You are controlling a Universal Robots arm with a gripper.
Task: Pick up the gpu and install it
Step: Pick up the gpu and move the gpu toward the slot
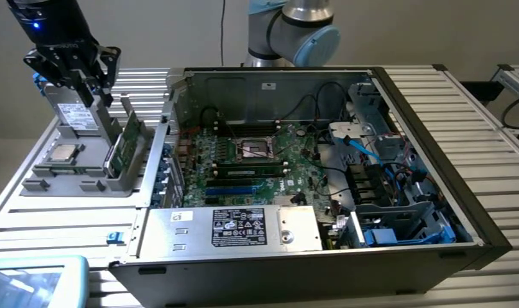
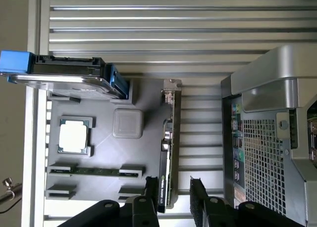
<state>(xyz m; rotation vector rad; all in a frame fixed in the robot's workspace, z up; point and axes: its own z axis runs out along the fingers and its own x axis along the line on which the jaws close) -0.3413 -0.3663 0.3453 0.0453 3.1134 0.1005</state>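
1. The gpu [image 1: 124, 144] is a thin, flat rectangular card with a green circuit board, a darker face and a silver metal bracket at one end. It stands on its edge, upright in a slot of the holder; in the wrist view the gpu [image 2: 168, 152] shows edge-on as a narrow strip.
2. My gripper [image 1: 95, 96] is black and angular, and its jaws are part open with nothing between the pads. It hangs above the card, not touching it. In the wrist view my gripper [image 2: 172, 183] straddles one end of the card, one finger on each side.
3. The holder [image 1: 36, 186] is a matte grey moulded tray with raised blocks and slots.
4. Also on the holder are a silver boxy drive [image 1: 75, 115] with a white label and blue tabs, a square metal-capped processor [image 1: 64, 153], and a long, narrow memory stick [image 2: 96, 171] standing on its edge.
5. The table [image 1: 62, 218] is ribbed aluminium, with long parallel slats and a dull shine.
6. The computer case [image 1: 413, 256] lies open just beside the holder, on the exterior view's right. It has dark sheet-metal walls, a green motherboard [image 1: 242, 160] and a grey power supply [image 1: 242, 228] with a label.
7. In the wrist view the computer case [image 2: 267, 152] shows a perforated grille.
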